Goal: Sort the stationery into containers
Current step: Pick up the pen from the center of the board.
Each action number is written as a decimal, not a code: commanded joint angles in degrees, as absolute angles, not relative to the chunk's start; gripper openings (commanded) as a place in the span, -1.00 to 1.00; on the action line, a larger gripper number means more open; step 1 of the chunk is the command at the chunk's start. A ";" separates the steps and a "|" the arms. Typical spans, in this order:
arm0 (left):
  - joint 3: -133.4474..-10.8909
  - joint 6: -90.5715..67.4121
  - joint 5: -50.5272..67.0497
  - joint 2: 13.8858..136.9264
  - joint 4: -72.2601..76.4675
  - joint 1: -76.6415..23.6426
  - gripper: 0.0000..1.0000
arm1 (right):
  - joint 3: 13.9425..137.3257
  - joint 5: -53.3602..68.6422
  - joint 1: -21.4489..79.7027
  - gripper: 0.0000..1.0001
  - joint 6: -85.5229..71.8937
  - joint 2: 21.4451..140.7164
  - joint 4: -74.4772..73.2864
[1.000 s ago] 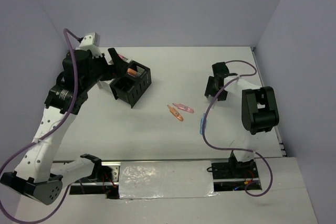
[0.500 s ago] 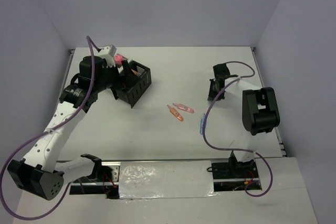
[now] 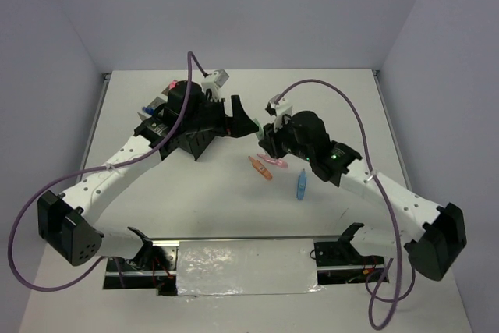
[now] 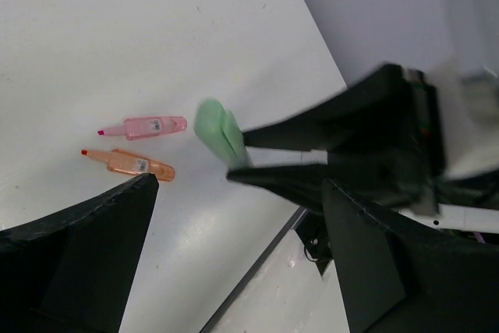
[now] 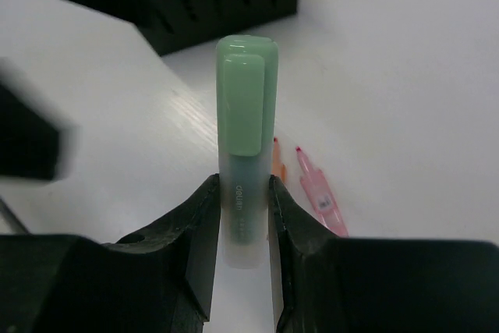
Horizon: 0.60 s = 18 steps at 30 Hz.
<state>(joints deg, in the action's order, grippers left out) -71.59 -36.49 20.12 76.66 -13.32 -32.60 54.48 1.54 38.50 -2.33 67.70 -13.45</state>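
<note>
- Your right gripper [image 5: 243, 189] is pinching the green highlighter [image 5: 245, 99] low on its clear barrel. The cap end sticks out past the fingertips, and the highlighter is lifted off the table near the middle of the scene.
- Your left gripper [image 4: 239, 186] is spread wide and faces that cap from the left without touching it. This reads as a hand-over toward the black bin [image 3: 196, 144], which sits just left of both grippers (the left arm covers whatever other bins are there, so I can't tell where they stand).
- Line the left fingers up across the capped half, well clear of the right fingers, so each grip has its own stretch of barrel.
- Bring the left jaws in square to the highlighter's axis, because a slanted pinch on a smooth round barrel would likely twist it out.
- Close the left side fully before you loosen the right, and loosen the right slowly.
- Draw the right arm away to the right and upward, not down. The pink marker [image 4: 144, 126] and orange marker [image 4: 132, 164] lie side by side on the table close by on the near side, with the blue pen [image 3: 301, 185] a little nearer and further right.
- After the hand-off, carry the highlighter over the bin's rim and release it low.
</note>
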 commanded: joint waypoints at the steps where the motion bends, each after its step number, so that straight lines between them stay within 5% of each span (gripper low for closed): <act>1: -73.13 -38.23 20.65 75.76 -8.88 -32.78 0.99 | 51.95 6.67 41.74 -0.93 3.86 61.81 -8.98; 9: -72.51 -38.50 23.99 75.94 -7.12 -33.84 0.69 | 51.94 10.89 44.21 -0.92 5.09 55.55 -7.90; 18: -73.04 -37.62 25.93 76.38 -6.50 -35.15 -0.81 | 54.84 6.43 45.00 -0.83 4.49 57.56 -8.79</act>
<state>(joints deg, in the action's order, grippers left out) -71.59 -38.81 24.38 76.64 -8.58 -34.72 51.51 8.29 44.40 4.16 57.08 -11.05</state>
